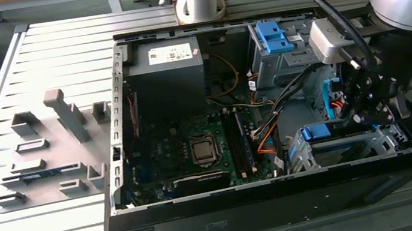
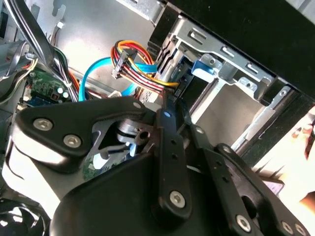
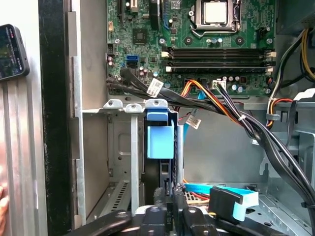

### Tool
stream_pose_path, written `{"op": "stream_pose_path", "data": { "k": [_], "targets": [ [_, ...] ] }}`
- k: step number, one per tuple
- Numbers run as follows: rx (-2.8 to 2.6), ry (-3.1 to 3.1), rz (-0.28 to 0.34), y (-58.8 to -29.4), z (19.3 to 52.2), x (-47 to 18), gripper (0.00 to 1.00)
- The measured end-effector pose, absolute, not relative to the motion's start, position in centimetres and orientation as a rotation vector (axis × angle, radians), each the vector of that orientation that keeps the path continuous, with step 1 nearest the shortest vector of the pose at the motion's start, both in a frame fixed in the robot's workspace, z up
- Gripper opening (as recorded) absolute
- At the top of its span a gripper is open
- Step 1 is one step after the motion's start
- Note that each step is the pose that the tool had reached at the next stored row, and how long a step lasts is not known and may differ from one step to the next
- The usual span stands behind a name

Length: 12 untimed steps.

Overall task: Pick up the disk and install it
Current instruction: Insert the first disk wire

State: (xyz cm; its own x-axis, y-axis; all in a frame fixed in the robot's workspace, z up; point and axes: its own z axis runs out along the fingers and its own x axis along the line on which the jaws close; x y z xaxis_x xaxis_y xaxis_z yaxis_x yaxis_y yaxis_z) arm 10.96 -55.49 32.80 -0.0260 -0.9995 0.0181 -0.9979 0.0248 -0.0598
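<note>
The gripper [image 1: 368,106], at the exterior view's right, hung over the drive cage [image 1: 348,147]; it was nearly closed. The disk [image 3: 160,142] stood seated there, apparently mid-installation, needing firm pressing home.

The disk [image 3: 160,142] stands on edge in the metal drive cage [image 3: 114,147] at the front corner of the open computer case [image 1: 283,201], seated between the cage's walls. In the first wrist view I see its bright blue plastic rail frame, with a broad blue tab facing out and a darker blue lip above it. In the exterior view the same blue frame [image 1: 317,132] shows at the cage's top. The silver body is mostly hidden.
</note>
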Motion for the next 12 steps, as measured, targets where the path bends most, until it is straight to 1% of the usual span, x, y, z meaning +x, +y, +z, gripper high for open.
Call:
{"op": "stream_pose_path", "data": {
  "k": [1,9,11,12],
  "targets": [
    [-2.172,2.228,-0.087,-55.5,33.0,11.0,0.24],
    [-2.173,2.229,-0.086,-55.5,34.1,11.0,0.24],
    [-2.173,2.229,-0.085,-55.5,34.1,11.0,0.22],
    [-2.173,2.229,-0.085,-55.5,34.1,11.0,0.16]
  ]
}}
